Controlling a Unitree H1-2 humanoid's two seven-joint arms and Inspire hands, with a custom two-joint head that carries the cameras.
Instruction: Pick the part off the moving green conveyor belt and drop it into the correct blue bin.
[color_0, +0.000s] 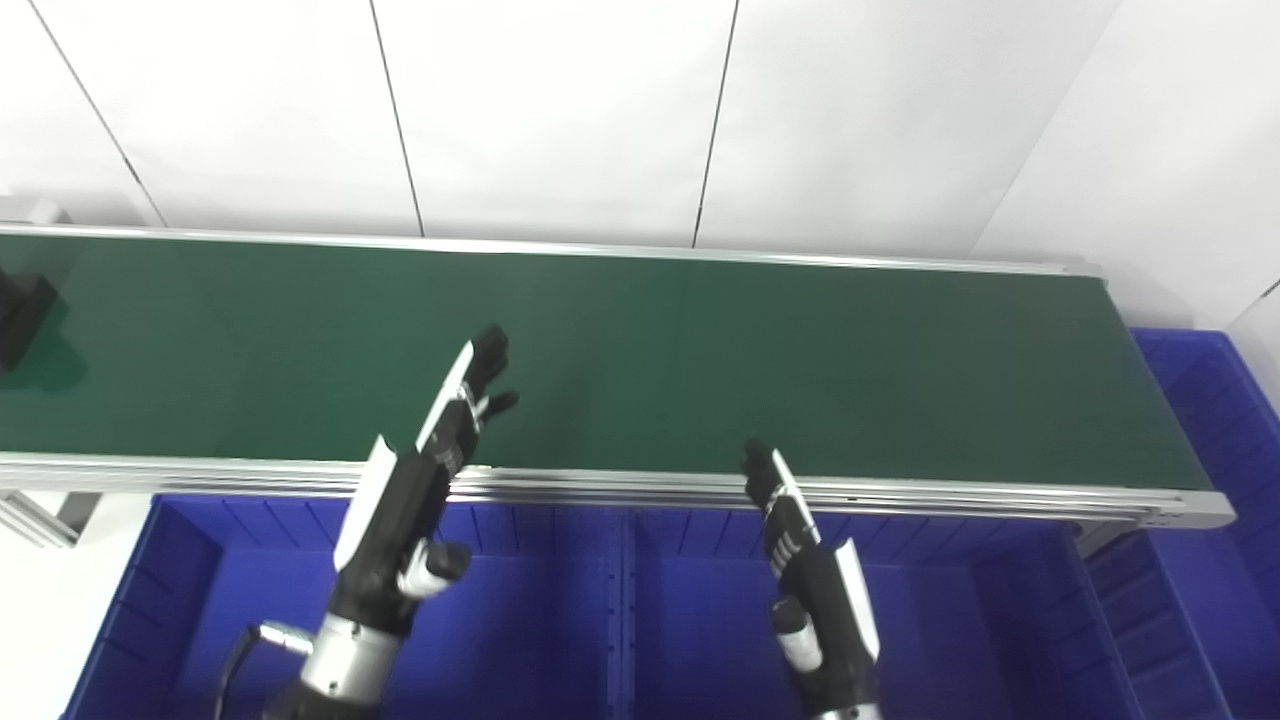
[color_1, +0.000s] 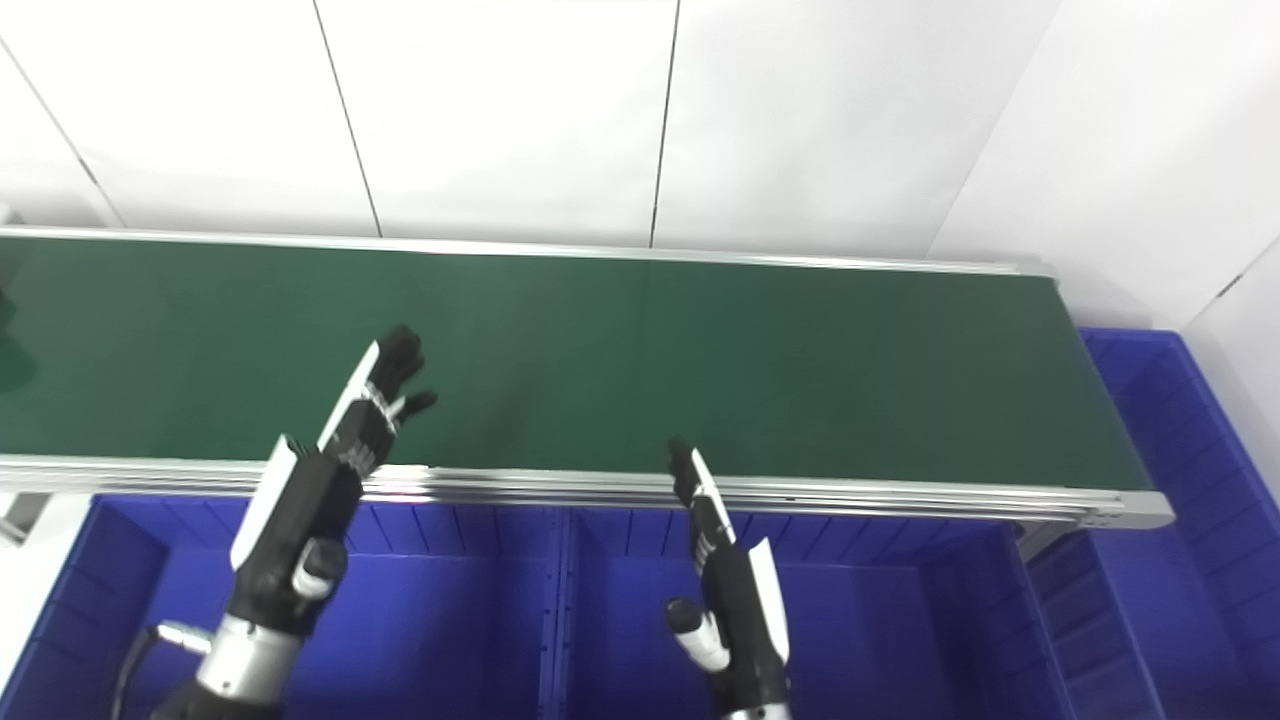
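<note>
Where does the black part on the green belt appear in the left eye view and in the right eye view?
Left eye view: the black part lies at the far left edge of the conveyor belt, cut off by the picture's border.
Right eye view: the part is not in the picture; only a faint dark shade shows at the left edge.
Shared landmark: the left hand, raised over the belt's near rail.

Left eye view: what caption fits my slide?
Both open robot hands, left and right, wait above the green conveyor belt as a black part arrives.

A conveyor belt (color_0: 700, 350) runs left to right beneath a panelled wall (color_0: 560, 110); a part (color_0: 20, 315) rides its far left end, two bins (color_0: 560, 610) sit side by side in front, another bin (color_0: 1225, 420) at its right end.
</note>
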